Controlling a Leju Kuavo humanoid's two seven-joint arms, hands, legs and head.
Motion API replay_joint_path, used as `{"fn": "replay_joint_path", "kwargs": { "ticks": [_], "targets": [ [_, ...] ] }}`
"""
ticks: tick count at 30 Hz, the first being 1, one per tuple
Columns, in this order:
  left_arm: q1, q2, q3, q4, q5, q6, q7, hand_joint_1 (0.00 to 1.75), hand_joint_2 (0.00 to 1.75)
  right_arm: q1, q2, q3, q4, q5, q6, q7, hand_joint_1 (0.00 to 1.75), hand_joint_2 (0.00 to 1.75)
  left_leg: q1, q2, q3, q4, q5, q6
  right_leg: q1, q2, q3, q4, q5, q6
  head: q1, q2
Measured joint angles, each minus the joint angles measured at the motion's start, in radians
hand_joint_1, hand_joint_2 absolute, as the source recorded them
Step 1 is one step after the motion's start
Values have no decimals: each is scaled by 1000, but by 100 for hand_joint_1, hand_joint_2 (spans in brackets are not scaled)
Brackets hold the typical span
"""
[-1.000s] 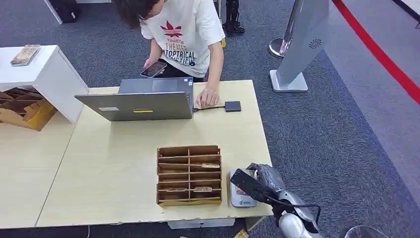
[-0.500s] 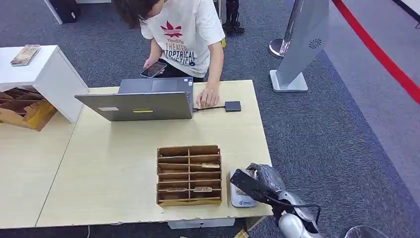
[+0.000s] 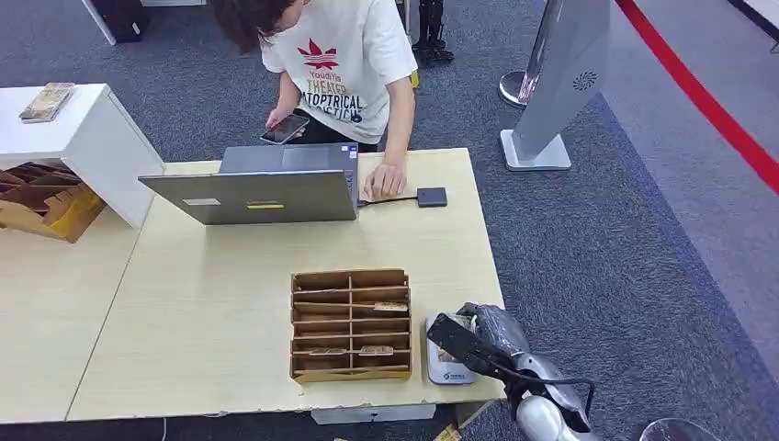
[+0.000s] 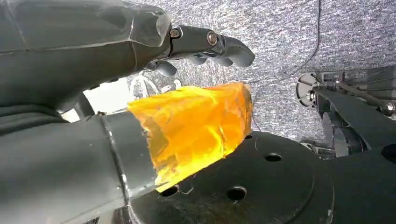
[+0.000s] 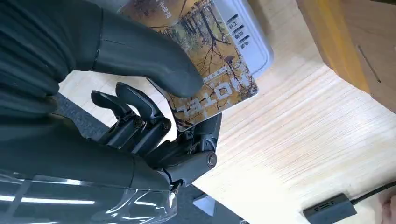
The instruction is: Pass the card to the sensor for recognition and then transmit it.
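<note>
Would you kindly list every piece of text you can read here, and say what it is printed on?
"HOTEL", shown upside down: on the card pinched in the right robot hand.
"THEATER", under a trefoil logo: on the person's T-shirt; the other lines are too blurred.
Sensor: small print, unreadable.
Laptop stickers: unreadable.

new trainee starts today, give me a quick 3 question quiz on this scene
1. True or false: the right hand holds the card over the white sensor.
2. Which lies nearer the person's hand: A the wooden organizer, or B the small black box on a cable?
3. Fill in: the open laptop stands at the table's ___ edge, seen from the robot.

Key: 1 true; 2 B; 3 far
</note>
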Motion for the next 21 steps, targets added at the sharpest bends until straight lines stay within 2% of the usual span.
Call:
{"fn": "replay_joint_path", "kwargs": {
  "ticks": [21],
  "targets": [
    [0, 0, 0, 0, 3, -4, 0, 0, 0, 1, 0, 3, 0, 3, 1, 4, 175, 175, 0, 0, 0, 0, 0, 0, 0, 0, 0, 0, 0, 0, 0, 0]
  ]
}}
